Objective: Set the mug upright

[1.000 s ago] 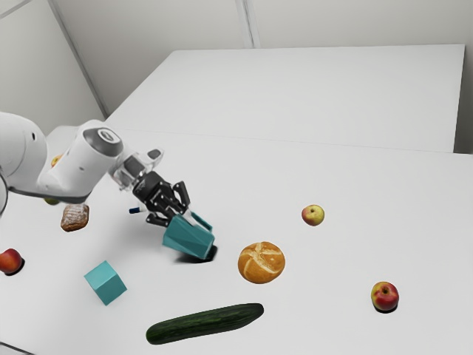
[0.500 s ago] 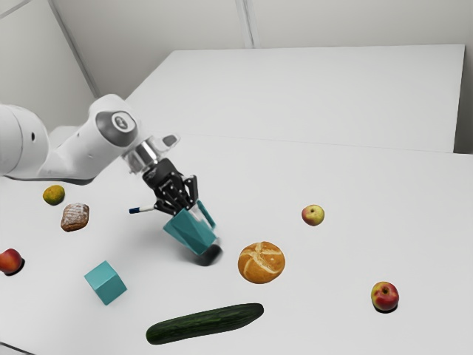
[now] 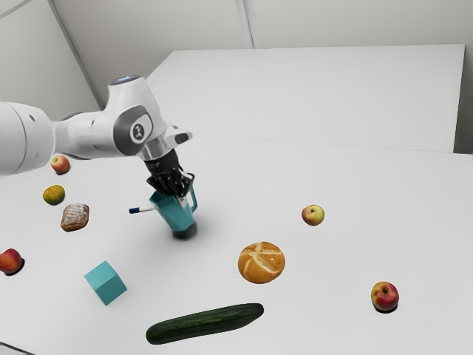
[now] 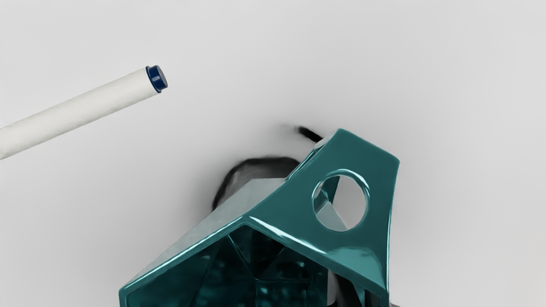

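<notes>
The gripper [image 3: 177, 191] is shut on the teal mug [image 3: 175, 214] near its rim, and the mug moves along with it. The mug leans slightly, its mouth toward the exterior view's left and its base lower and to the right, above a dark shadow. Whether the base touches the table I cannot tell. In the wrist view, the mug [image 4: 358, 157] shows its open mouth and its handle with a round hole; the gripper [image 4: 367, 301] is at the rim beside the handle, mostly cut off by the bottom edge.
A white marker with a blue end [image 3: 140, 210] lies close by the mug. Around them on the table [image 3: 355, 185] are a teal cube [image 3: 106, 282], a cucumber [image 3: 205, 323], a round bread roll [image 3: 261, 262], a small loaf [image 3: 75, 217] and several fruits.
My hand has swung more upright and moved back toward the exterior view's left, carrying the mug. The mug has tipped from a strong lean to nearly vertical.
</notes>
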Motion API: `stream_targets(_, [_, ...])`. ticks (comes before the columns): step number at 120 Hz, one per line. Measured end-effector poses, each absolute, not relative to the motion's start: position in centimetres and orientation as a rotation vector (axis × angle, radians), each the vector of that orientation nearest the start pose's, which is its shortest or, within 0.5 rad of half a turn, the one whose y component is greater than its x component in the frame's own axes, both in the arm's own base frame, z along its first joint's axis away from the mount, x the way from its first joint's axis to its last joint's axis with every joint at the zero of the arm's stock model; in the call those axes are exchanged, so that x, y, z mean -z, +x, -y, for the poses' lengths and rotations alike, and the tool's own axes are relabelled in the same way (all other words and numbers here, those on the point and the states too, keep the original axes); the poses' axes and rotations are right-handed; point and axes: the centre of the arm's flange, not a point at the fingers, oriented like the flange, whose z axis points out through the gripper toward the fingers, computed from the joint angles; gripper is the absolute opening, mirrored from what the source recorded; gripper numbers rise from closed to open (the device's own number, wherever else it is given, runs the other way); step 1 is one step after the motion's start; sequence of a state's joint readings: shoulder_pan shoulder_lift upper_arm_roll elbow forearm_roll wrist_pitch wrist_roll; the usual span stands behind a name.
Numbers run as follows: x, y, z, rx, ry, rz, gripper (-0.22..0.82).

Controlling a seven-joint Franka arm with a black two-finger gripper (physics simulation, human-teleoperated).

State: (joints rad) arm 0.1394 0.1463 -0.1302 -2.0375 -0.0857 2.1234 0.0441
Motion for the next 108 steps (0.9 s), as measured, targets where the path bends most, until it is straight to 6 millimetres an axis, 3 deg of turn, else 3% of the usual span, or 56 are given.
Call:
stream_targets(61, [-34.5,58.1,-0.2,-0.048,-3.188,-0.034,-0.18])
stream_targets(86, [-35.5,58.0,0.5,-0.030,-3.189,-0.056,0.26])
stream_targets(108, [-39.3,57.6,1.0,0.052,-3.180,-0.073,0.46])
